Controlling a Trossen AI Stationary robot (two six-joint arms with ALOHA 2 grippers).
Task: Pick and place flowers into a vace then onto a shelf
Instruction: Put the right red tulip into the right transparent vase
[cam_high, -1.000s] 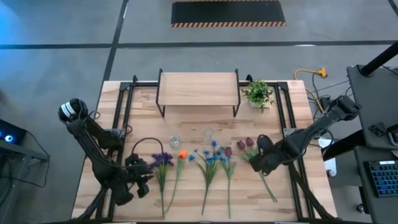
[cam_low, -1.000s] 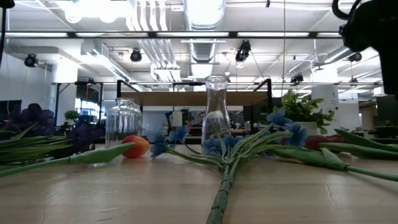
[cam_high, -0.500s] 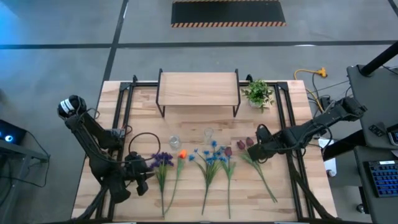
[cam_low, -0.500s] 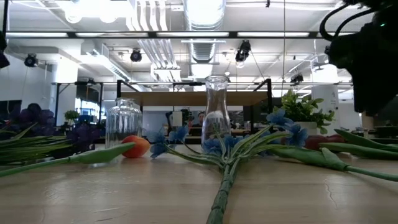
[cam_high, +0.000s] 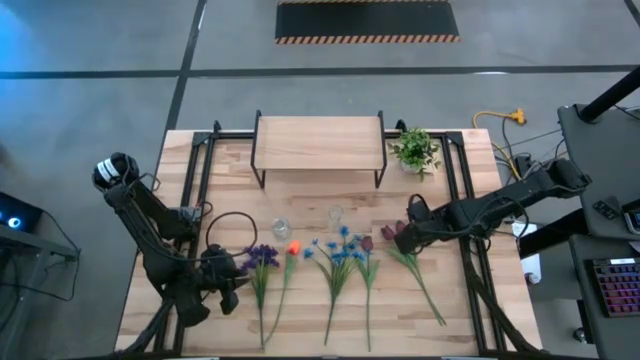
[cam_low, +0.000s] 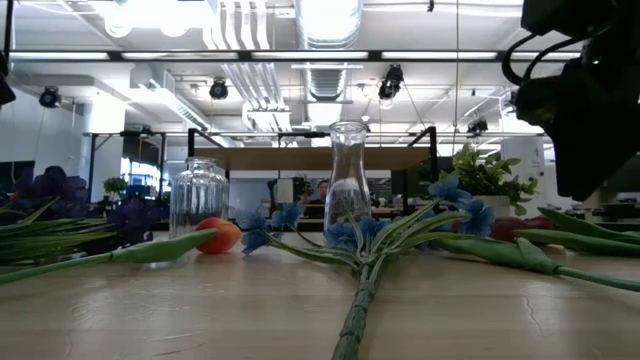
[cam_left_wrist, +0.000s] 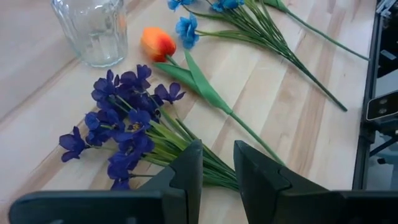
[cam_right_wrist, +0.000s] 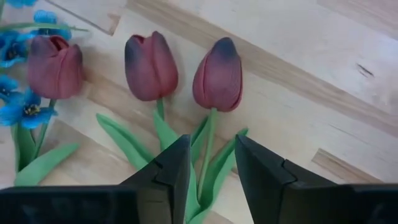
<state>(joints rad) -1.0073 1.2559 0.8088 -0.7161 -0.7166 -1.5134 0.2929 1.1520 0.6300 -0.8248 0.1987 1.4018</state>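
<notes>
Right pincer hangs low over the pair of dark red artificial tulips, its fingers a narrow gap apart and straddling one green stem without gripping it. I judge these flowers light, limp and easily bent — I'd pinch the stem below the bloom, never the head.

Left pincer rests nearly closed and empty above the purple flower cluster. The overhead view places all the flowers in a row on the wooden surface, in front of the light wooden shelf with black legs. The table-level view shows the tall clear glass bottle vase upright — and a squat ribbed glass jar beside it.
</notes>
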